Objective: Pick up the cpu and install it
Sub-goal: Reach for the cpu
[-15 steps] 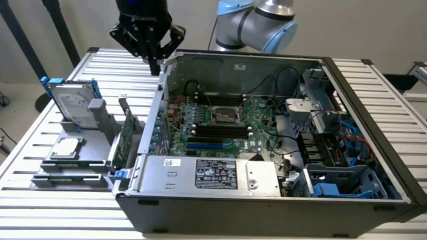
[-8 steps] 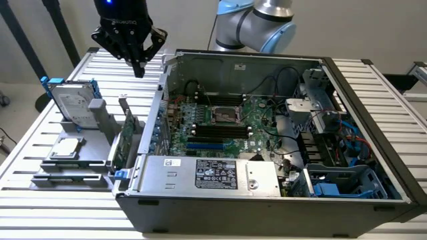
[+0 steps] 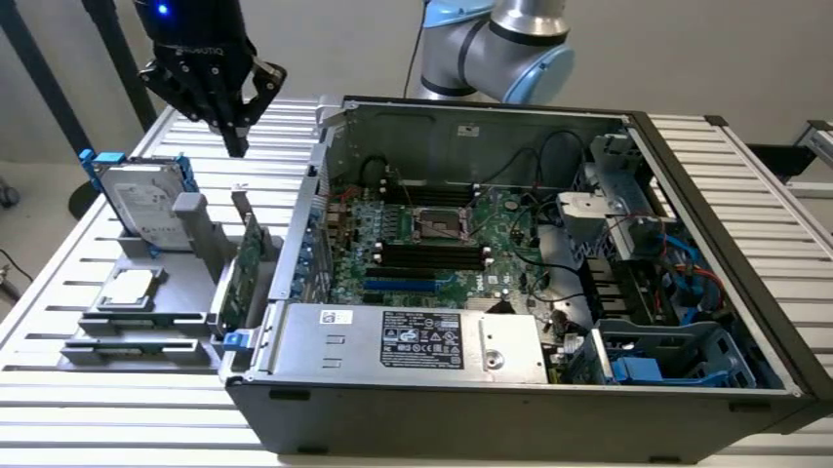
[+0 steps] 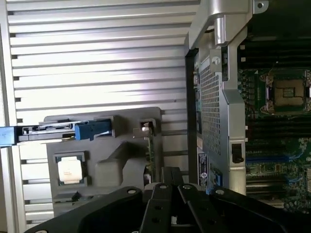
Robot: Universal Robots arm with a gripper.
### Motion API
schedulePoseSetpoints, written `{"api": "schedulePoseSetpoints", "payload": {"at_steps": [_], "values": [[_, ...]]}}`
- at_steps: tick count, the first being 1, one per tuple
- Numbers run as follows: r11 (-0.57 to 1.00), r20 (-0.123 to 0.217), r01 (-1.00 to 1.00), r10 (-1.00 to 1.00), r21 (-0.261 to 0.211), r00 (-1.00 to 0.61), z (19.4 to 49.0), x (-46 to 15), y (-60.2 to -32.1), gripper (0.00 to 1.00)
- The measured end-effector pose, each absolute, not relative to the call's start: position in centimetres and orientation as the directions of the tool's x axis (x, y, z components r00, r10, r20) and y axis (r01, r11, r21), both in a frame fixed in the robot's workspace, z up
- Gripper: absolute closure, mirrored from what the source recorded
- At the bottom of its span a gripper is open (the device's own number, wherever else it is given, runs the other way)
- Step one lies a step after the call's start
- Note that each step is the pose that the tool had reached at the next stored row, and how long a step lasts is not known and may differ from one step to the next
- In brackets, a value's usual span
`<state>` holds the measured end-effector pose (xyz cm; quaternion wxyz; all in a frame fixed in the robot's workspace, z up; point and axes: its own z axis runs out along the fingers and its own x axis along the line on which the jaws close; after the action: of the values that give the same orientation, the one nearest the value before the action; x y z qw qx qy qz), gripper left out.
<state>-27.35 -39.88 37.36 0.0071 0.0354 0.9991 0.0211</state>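
From the exterior view's left: the cpu (image 3: pixel 128 290) lies flat in a grey holder (image 3: pixel 92 320) on the slatted surface (image 3: pixel 78 409). The gripper (image 3: pixel 236 144) hangs above, pressed together, empty. The wrist view adds the motherboard's bare socket (image 4: pixel 287 92).

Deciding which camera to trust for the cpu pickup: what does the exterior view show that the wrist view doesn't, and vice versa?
Exterior view: the silver labelled power supply box, the blue plastic drive cage and the arm's grey-blue joint. Wrist view: the outer face of the case's perforated metal rear panel. Both: the small square silver-topped cpu in its grey holder, the green motherboard's socket, and the shut black gripper above the slatted metal table.
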Motion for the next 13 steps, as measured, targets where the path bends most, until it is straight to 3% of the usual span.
{"api": "schedulePoseSetpoints", "payload": {"at_steps": [13], "values": [[0.997,-0.011,0.071,0.071,0.036,-0.997,36.2,-33.3,-39.9,0.89]]}}
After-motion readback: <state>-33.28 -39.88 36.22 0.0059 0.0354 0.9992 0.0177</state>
